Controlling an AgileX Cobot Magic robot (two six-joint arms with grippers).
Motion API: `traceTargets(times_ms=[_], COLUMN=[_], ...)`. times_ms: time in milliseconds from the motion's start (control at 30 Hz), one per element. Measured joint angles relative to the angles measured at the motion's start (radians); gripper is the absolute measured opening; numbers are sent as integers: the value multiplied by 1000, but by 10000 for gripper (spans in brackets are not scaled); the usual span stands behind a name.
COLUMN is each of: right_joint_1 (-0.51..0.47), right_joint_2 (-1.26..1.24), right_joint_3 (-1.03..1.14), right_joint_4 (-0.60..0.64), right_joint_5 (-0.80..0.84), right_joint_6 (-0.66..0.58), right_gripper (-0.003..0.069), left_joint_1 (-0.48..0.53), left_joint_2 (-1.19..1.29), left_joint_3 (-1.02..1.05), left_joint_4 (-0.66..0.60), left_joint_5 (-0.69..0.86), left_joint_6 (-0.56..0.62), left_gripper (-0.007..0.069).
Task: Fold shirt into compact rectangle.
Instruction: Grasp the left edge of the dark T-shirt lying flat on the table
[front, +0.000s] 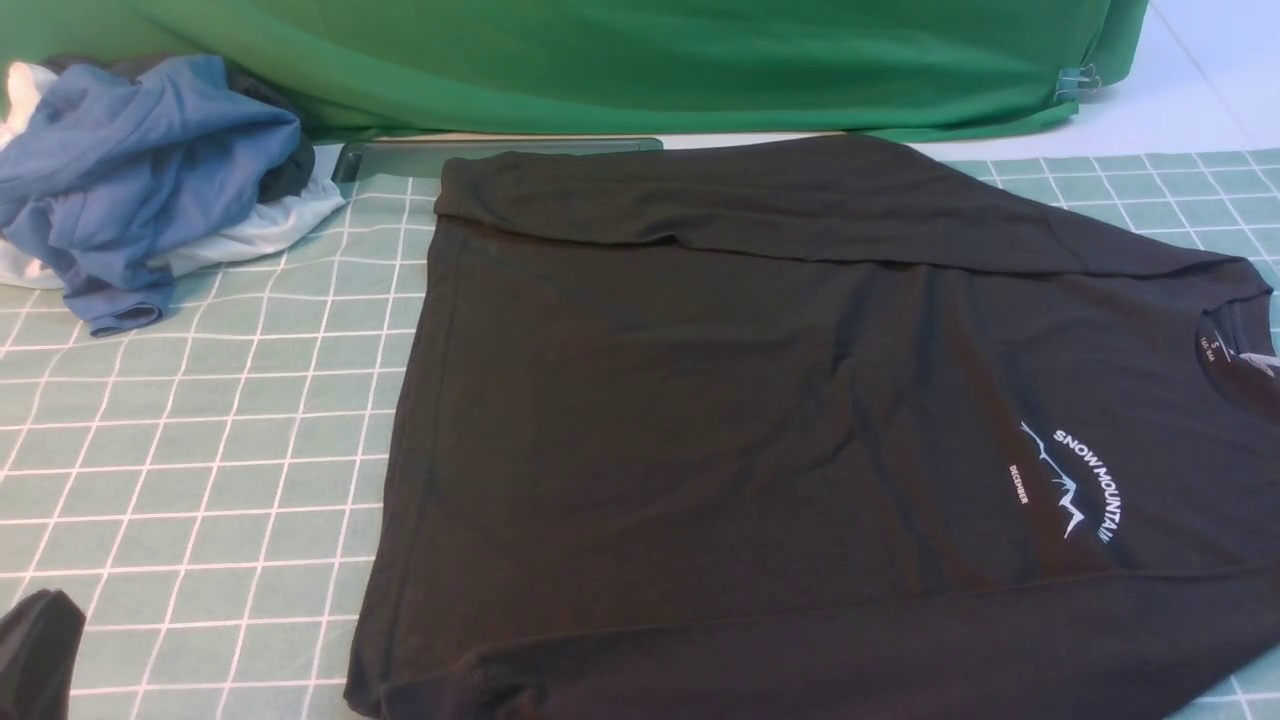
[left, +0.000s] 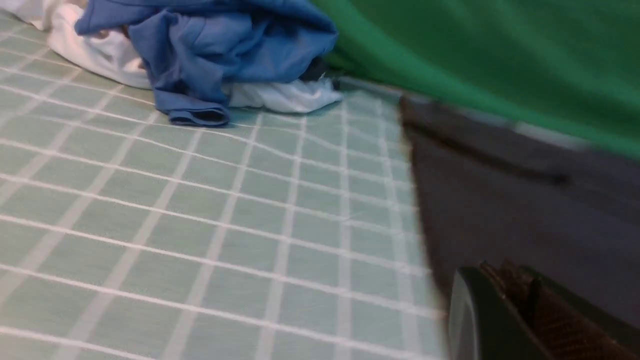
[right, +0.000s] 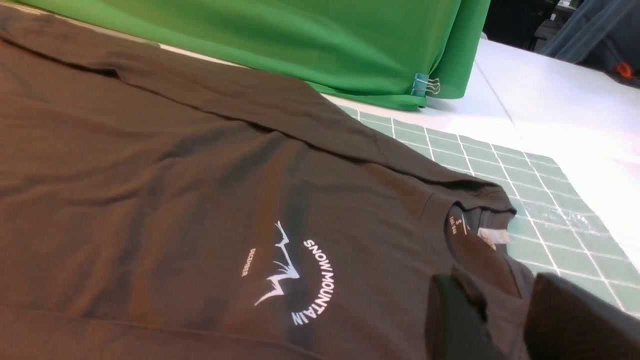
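Shirt (front: 760, 430), black and long-sleeved, lies spread flat on the right part of the worktop, over a green checked cover (front: 200, 450). Its collar (front: 1235, 360) points to the right edge and its hem to the left. The front faces up, showing a white "SNOW MOUNTAIN" arc and mountain outline (front: 1085, 490) on the chest. One sleeve is folded in across the body along the far edge, and the other lies across the body along the near edge. A crumpled pile of blue and white clothes (front: 150, 180) sits in the far left corner, well apart from the shirt. A green cloth (front: 640, 60) hangs along the far edge, with a clip (front: 1078, 80) at its right end. The left claw (left: 505, 285) is well above the checked cover by the hem side of the shirt, its fingers together. The right claw (right: 500, 292) is in the air, clear of the shirt. Its fingers stand a little apart with nothing between them.
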Motion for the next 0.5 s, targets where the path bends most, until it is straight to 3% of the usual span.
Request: traceTargets(times_ms=[100, 167, 200, 267, 300, 333, 367, 433, 500], right_joint_1=[0, 0, 0, 0, 0, 0, 0, 0, 0], right_joint_2=[0, 0, 0, 0, 0, 0, 0, 0, 0], right_joint_3=[0, 0, 0, 0, 0, 0, 0, 0, 0], right_joint_4=[0, 2, 41, 148, 295, 372, 384, 469, 497], right_joint_5=[-6, -15, -39, -80, -131, -160, -166, -210, -249], right_joint_6=[2, 2, 52, 151, 344, 450, 471, 628, 680], right_gripper=[240, 240, 240, 241, 241, 241, 241, 241, 241], left_joint_1=[0, 0, 0, 0, 0, 0, 0, 0, 0], left_joint_2=[0, 0, 0, 0, 0, 0, 0, 0, 0], left_joint_3=[0, 0, 0, 0, 0, 0, 0, 0, 0], left_joint_4=[-346, -510, -641, -712, -745, -747, -747, -725, -698], left_joint_5=[-62, -88, -111, -143, -187, -229, -237, -329, -404], left_joint_6=[-170, -249, -303, -329, -346, -352, -353, -359, -360], left_gripper=[18, 18, 18, 18, 18, 18, 18, 18, 18])
